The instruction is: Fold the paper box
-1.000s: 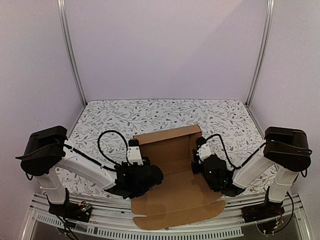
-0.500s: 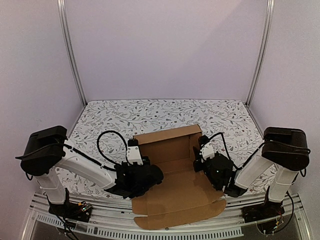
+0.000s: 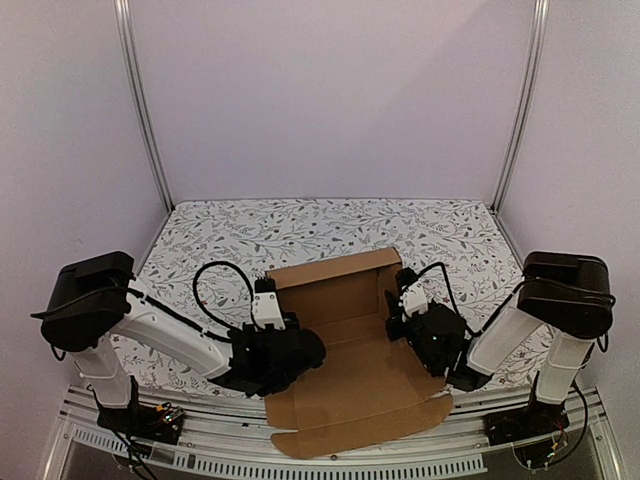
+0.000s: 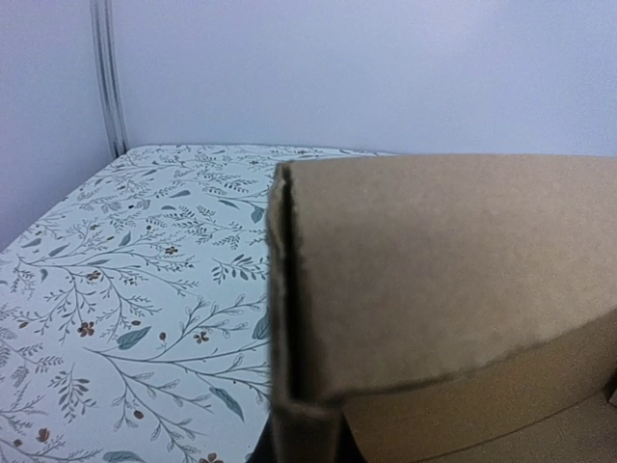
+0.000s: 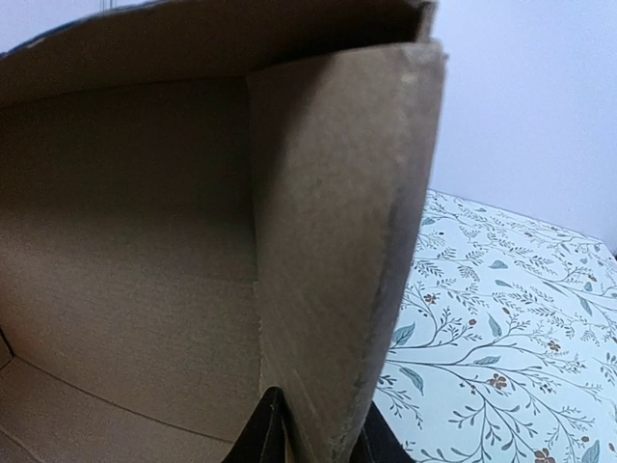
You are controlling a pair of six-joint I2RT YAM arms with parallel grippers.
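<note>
The paper box (image 3: 350, 375) is brown corrugated cardboard lying mid-table, its back wall raised and its front flap hanging over the near edge. My left gripper (image 3: 288, 345) sits at the box's left side. In the left wrist view the upright cardboard edge (image 4: 289, 318) runs down between the dark jaws of the left gripper (image 4: 304, 444), which is shut on it. My right gripper (image 3: 402, 318) is at the box's right side. In the right wrist view the raised side flap (image 5: 337, 241) stands between the black fingertips (image 5: 268, 434) of the right gripper (image 5: 323, 439), which is partly open.
A floral-print cloth (image 3: 250, 230) covers the table. Metal posts (image 3: 140, 110) stand at the back corners in front of plain pale walls. A slotted metal rail (image 3: 200, 440) runs along the near edge between the arm bases.
My right gripper has moved a little toward the back with the side flap in it, and the box's front flap has shifted slightly. The left arm has stayed put.
</note>
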